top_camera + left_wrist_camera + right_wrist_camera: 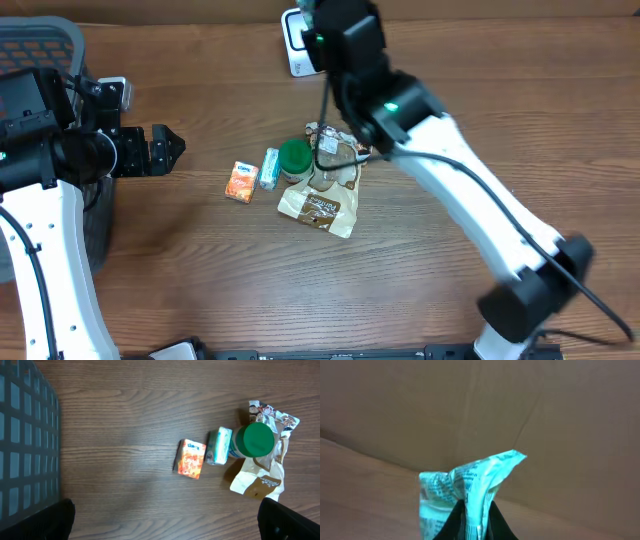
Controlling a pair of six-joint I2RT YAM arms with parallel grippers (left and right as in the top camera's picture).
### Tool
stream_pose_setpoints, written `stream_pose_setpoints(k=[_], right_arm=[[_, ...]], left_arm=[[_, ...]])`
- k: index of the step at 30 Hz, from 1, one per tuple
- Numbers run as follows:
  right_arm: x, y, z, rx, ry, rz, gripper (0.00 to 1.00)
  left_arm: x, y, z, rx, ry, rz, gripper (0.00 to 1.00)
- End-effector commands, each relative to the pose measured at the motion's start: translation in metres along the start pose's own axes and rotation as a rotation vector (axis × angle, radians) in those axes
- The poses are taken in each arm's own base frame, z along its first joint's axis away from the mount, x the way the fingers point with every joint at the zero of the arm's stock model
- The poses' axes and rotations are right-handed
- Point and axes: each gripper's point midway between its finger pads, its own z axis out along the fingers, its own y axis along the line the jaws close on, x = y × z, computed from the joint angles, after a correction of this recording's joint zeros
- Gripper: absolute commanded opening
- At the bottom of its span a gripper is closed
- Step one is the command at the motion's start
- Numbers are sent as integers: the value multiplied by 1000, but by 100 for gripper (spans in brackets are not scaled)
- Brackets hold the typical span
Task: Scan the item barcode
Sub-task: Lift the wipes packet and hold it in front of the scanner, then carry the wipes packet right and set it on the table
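Note:
My right gripper (476,521) is shut on a pale green printed packet (465,485), pinching its lower fold and holding it up before a plain brown wall. From overhead the right wrist (340,40) hangs at the table's far edge, beside a white scanner (292,48); the packet and fingertips are hidden under it. My left gripper (166,150) is open at the left, nothing between its fingers (61,519). Right of it lie an orange box (191,458), a green-white packet (219,446), a green-lidded jar (255,440) and a brown bag (257,480).
A dark mesh basket (40,50) stands at the far left, its wall (25,445) close to my left gripper. A crumpled colourful wrapper (335,140) lies behind the jar. The right arm's link stretches to the right of the item pile.

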Motion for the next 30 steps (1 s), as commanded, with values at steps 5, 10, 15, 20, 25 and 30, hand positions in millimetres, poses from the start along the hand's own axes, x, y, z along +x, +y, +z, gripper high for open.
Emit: stream_pose_setpoints(k=[5, 10, 15, 20, 25, 30], right_arm=[[17, 15, 73, 137, -55, -535, 4], [33, 37, 110, 124, -125, -610, 4], [60, 60, 140, 60, -162, -746, 4], [81, 74, 159, 59, -186, -829, 4], [93, 82, 173, 49, -237, -876, 4], [96, 78, 179, 76, -256, -887, 4]], left_arm=[[1, 2, 1, -5, 4, 9, 100], [1, 3, 1, -5, 4, 9, 100], [1, 2, 1, -5, 4, 9, 100], [1, 2, 1, -5, 5, 9, 100], [1, 2, 1, -5, 4, 9, 100], [1, 3, 1, -5, 4, 9, 100]])
